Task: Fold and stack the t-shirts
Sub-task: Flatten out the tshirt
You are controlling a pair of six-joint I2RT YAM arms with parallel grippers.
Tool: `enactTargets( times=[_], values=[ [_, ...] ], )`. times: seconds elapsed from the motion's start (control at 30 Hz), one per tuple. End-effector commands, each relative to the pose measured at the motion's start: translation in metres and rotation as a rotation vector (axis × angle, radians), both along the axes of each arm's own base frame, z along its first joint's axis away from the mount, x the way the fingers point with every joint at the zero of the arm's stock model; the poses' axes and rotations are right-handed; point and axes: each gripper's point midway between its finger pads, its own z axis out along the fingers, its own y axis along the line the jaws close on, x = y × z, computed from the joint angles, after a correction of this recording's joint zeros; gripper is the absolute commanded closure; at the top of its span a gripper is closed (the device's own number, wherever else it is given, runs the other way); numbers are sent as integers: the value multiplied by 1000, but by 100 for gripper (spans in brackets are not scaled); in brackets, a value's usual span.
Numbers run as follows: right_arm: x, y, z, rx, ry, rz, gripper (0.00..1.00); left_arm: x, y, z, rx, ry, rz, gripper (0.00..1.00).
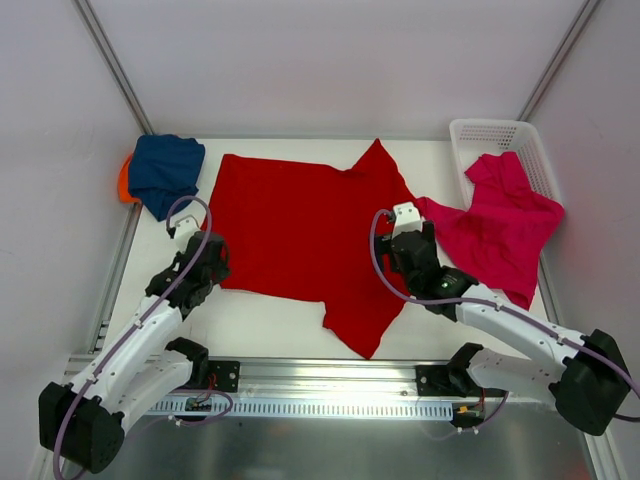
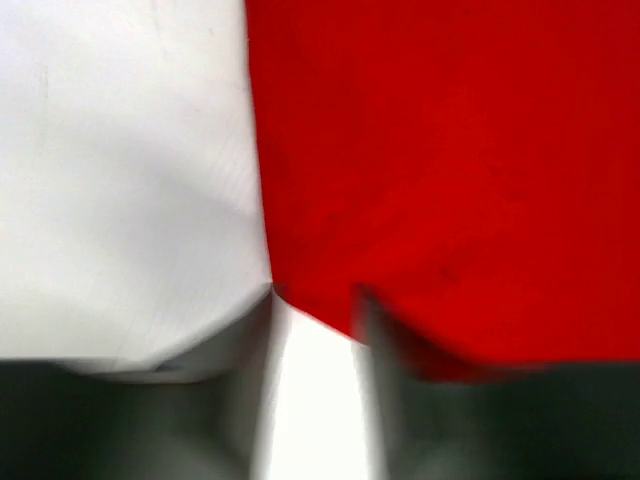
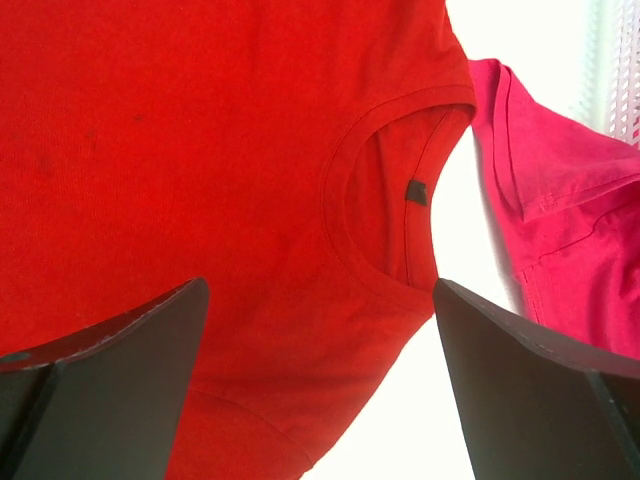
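The left fingers (image 2: 410, 400) stand a little apart, with bare white worktop (image 1: 270, 320) showing in the narrow gap between them. They pinch nothing, though the wrist view is blurred. They sit at the left edge of the red shirt (image 1: 300, 225), and its hem runs away from the left-hand fingertip.

The right fingers (image 3: 110, 370) are spread wide and hold nothing. They hang over the red shirt just short of its collar (image 3: 340, 180). Inside the neck opening a small dark label (image 3: 416, 192) shows.

The red shirt lies spread flat across the middle of the worktop, hem toward the left arm and collar toward the right. One sleeve points to the far side and the other to the near edge.

Just beside the collar, with a thin strip of worktop between, lies the pink shirt (image 1: 500, 225). It is rumpled, with its far end draped over the rim of the white basket (image 1: 490, 135) in the far right corner.

In the far left corner the navy shirt (image 1: 165, 172) sits bunched on top of the orange shirt (image 1: 123, 180), of which only an edge peeks out.
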Motion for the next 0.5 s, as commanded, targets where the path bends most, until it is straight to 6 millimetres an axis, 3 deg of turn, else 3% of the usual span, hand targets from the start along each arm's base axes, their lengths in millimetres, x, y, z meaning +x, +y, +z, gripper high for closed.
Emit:
enactTargets(
  times=[0.0, 0.03, 0.07, 0.1, 0.27, 0.4, 0.47],
  values=[
    [5, 3, 4, 5, -27, -5, 1, -17, 12, 6, 100, 77, -31, 37],
    [5, 2, 5, 2, -28, -5, 0, -18, 13, 10, 102, 77, -29, 28],
    [5, 1, 3, -7, -26, -3, 1, -21, 14, 10, 103, 84, -34, 8],
    [5, -1, 2, -16, -28, -10, 0, -24, 14, 12, 98, 83, -41, 1],
    [8, 2, -6, -39, -13, 0, 1, -33, 3, 1, -8, 74, -24, 1],
    [12, 11, -12, -46, 17, 17, 0, -24, 9, -13, -25, 13, 60, 1],
    [13, 13, -12, -49, 21, 24, 0, -13, 17, -9, -5, -64, 110, 1]
  ],
)
